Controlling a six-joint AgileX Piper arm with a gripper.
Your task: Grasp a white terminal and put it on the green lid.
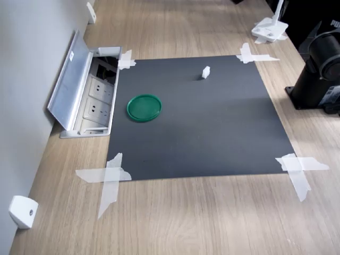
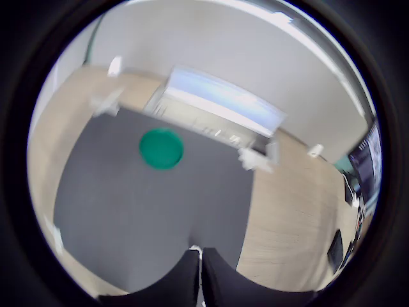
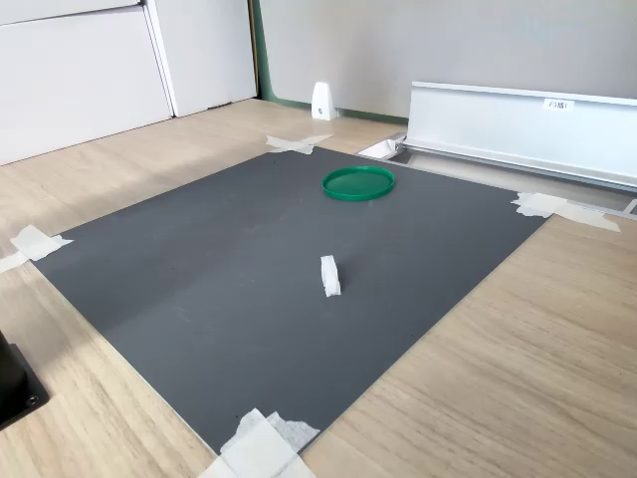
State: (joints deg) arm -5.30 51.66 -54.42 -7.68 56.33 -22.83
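First exterior view high over the bench, second exterior view low and oblique, wrist view fisheye downward; all share the dark mat.

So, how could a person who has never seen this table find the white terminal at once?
Look at the dark mat taped to the wooden table. Two things lie on the mat: the green lid near the open socket box, and, apart from the lid, the white terminal. The terminal is the only white piece on the mat itself, much smaller than the lid; the tape strips are only at the corners.

There is one green lid, one white terminal, one dark mat, and four tape crosses, one on each mat corner.
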